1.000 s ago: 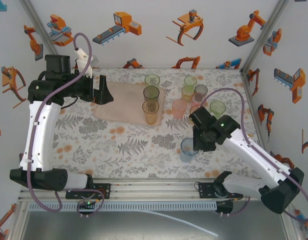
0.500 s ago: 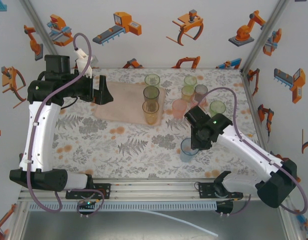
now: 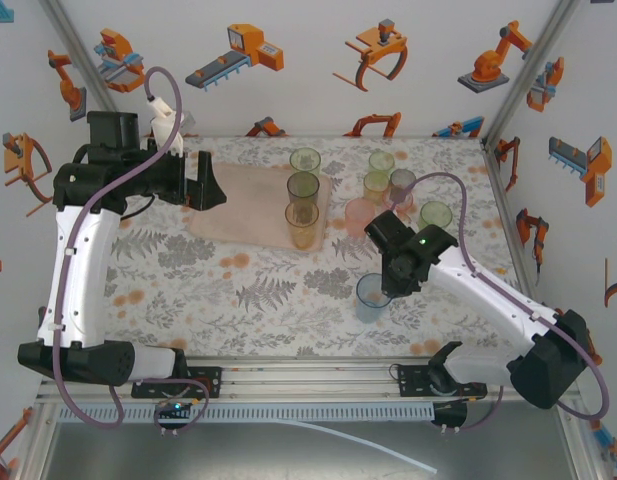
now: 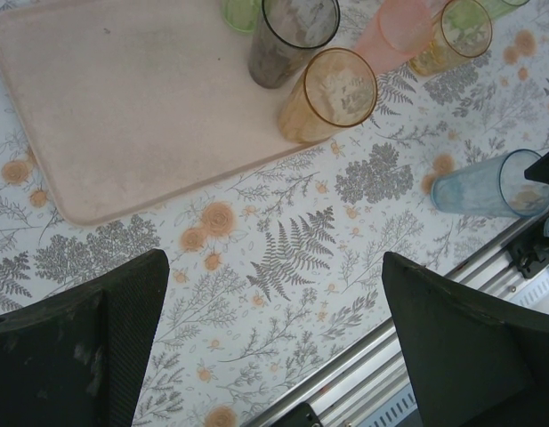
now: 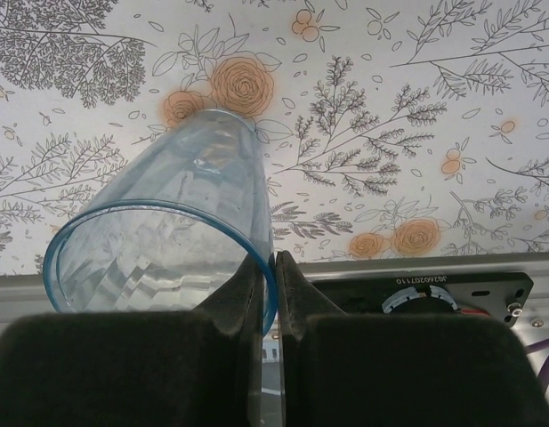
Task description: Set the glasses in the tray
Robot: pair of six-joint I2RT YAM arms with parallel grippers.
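My right gripper [image 5: 268,277] is shut on the rim of a blue glass [image 5: 172,233], one finger inside the wall and one outside. That blue glass [image 3: 370,298] stands near the table's front edge, right of centre, with the right gripper [image 3: 386,291] at its right rim. The pale pink tray [image 3: 238,205] lies at the back left. On its right end stand a green [image 3: 305,160], a grey [image 3: 302,187] and an orange glass [image 3: 301,226]. My left gripper [image 3: 210,180] hangs open over the tray's left end. In the left wrist view the left gripper [image 4: 274,334] holds nothing above the tablecloth, near the tray [image 4: 141,116].
Several more glasses cluster right of the tray: a pink one [image 3: 359,215], a yellow one [image 3: 376,185], green ones [image 3: 382,161] [image 3: 435,214] and a smoky pink one [image 3: 402,183]. A metal rail [image 3: 308,372] runs along the near table edge. Walls close the left and right sides.
The right gripper has shut on the blue glass's rim. The right arm and the glass have shifted a little to the left. The left arm has not moved.
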